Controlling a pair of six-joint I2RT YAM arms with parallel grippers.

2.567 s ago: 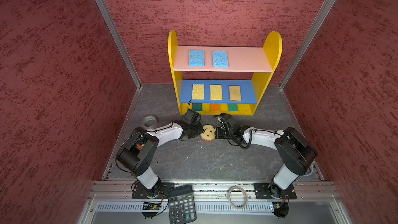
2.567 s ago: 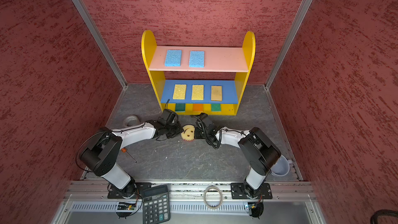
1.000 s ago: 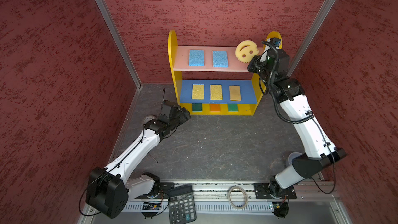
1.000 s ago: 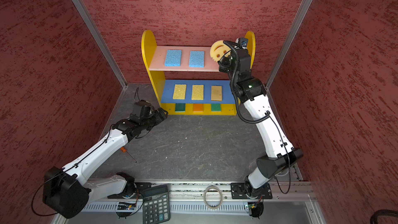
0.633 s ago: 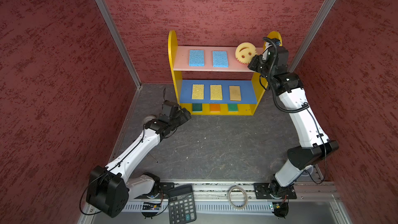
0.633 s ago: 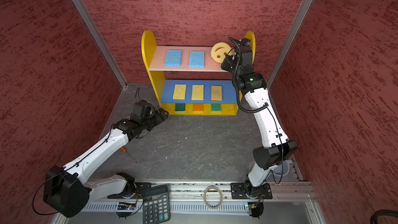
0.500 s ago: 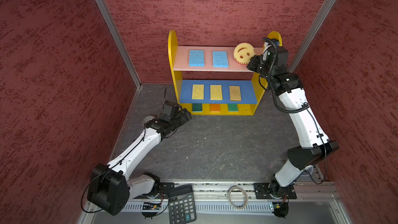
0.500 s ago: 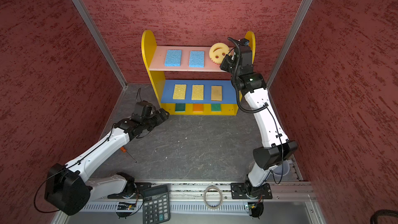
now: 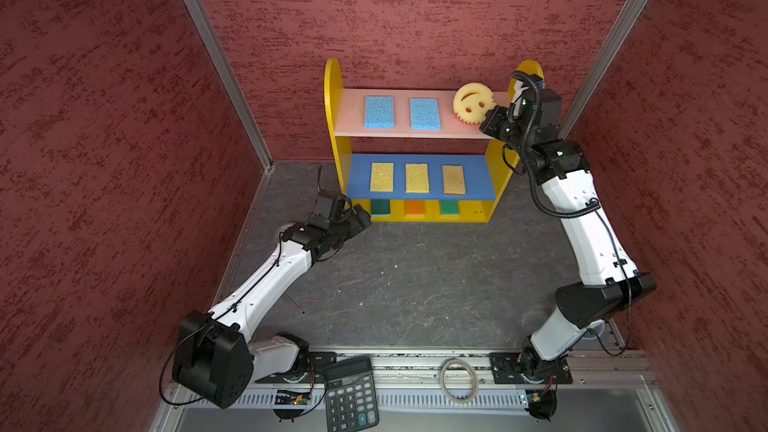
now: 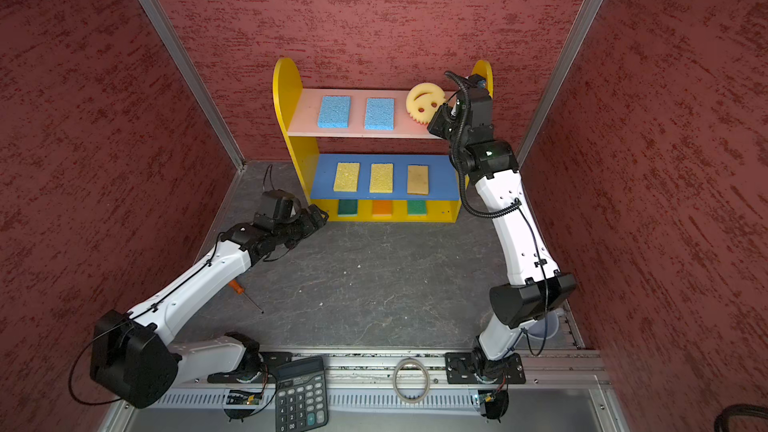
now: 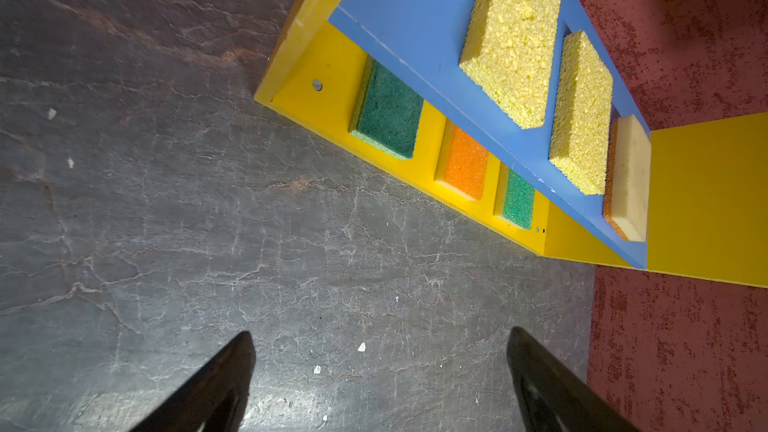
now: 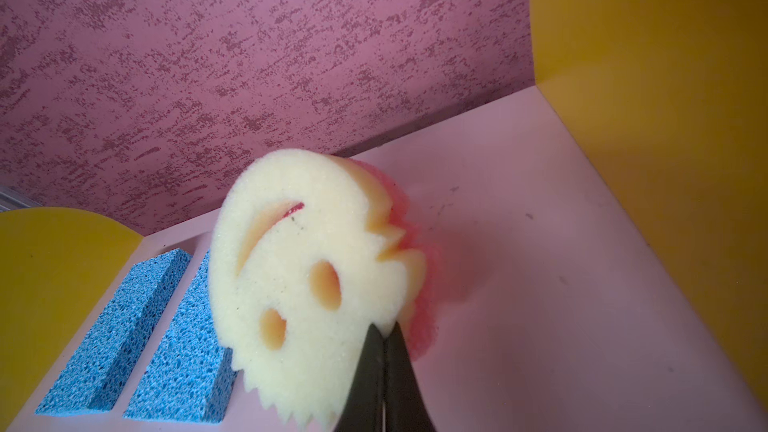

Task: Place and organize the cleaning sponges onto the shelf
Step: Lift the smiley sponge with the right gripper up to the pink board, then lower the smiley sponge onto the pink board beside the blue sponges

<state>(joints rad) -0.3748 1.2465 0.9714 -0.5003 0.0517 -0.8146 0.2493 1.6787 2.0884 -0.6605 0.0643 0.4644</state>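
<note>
The round yellow smiley sponge hangs tilted over the right end of the shelf's pink top board, pink underside towards the board. My right gripper is shut on its toothed edge. Two blue sponges lie to its left. Three yellow and tan sponges sit on the blue board. Green, orange and green ones sit on the bottom. My left gripper is open and empty above the floor by the shelf's lower left corner.
A black calculator and a ring lie on the front rail. An orange-handled screwdriver lies on the floor under the left arm. A small cup stands behind the right arm's base. Red walls close in on three sides.
The right gripper lifted the smiley sponge from the floor to the top board and holds it there. The left arm drew back to the shelf's left corner.
</note>
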